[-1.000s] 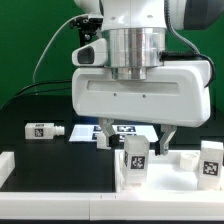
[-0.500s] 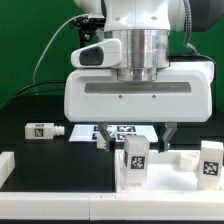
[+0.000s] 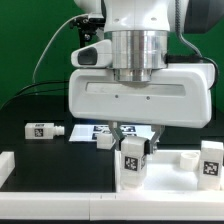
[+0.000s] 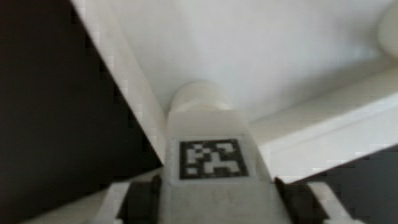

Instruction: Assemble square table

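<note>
Since a second ago the jaws have drawn in from wide apart. The leg between them has turned; the other legs, the top and the marker board [image 3: 99, 131] lie where they did.

The jaws now stand close against both flanks of an upright leg [image 3: 133, 162], near its upper end. Seen from the exterior, they sit right at the leg's edges. In the wrist view a grey finger shows on either side of the leg's tagged end with hardly any gap. They already press on the leg.

That leg rises from the white top [image 3: 176, 176] near the middle of the exterior view, with one tag facing the camera. Whether it is seated in the top or merely standing on it cannot be made out.

A second leg [image 3: 210, 160] stands upright at the exterior view's right edge, also on the top and apart from the first. A third leg [image 3: 44, 130] lies on its side on the black surface [image 3: 30, 108], toward the exterior view's left and well apart from the other two.

The marker board lies flat behind the flanked leg, mostly in view below the arm [image 3: 138, 95], which hangs straight above that leg.
</note>
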